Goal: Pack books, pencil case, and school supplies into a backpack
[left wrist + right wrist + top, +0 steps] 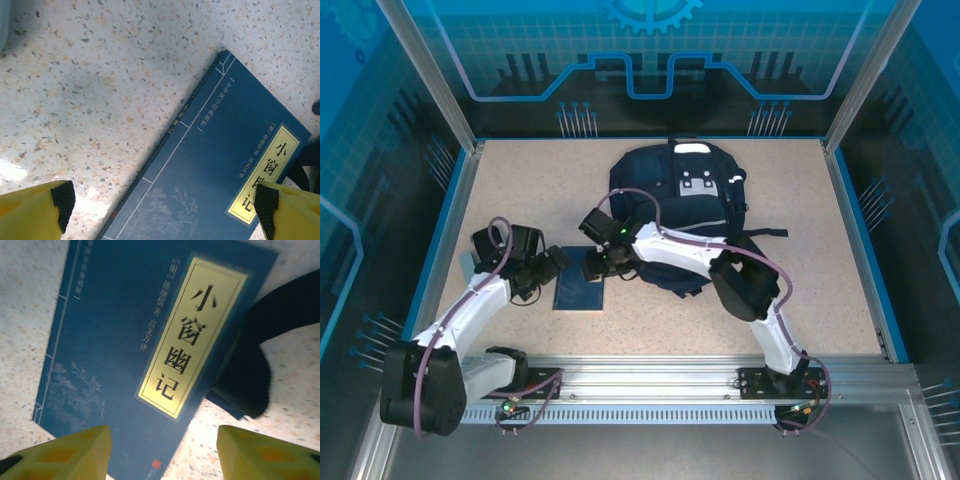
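Book pickup: right gripper (162, 437) hovers over blue book (110, 330), jaws apart, gripping nothing; left gripper (164, 202) spread wide, empty; next: edge pinch

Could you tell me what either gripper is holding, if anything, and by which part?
Nothing held: the blue book lies flat on the table, with the left gripper and right gripper open over it.

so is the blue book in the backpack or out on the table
Out. The blue book lies flat and closed, cover up, on the table beside the backpack.
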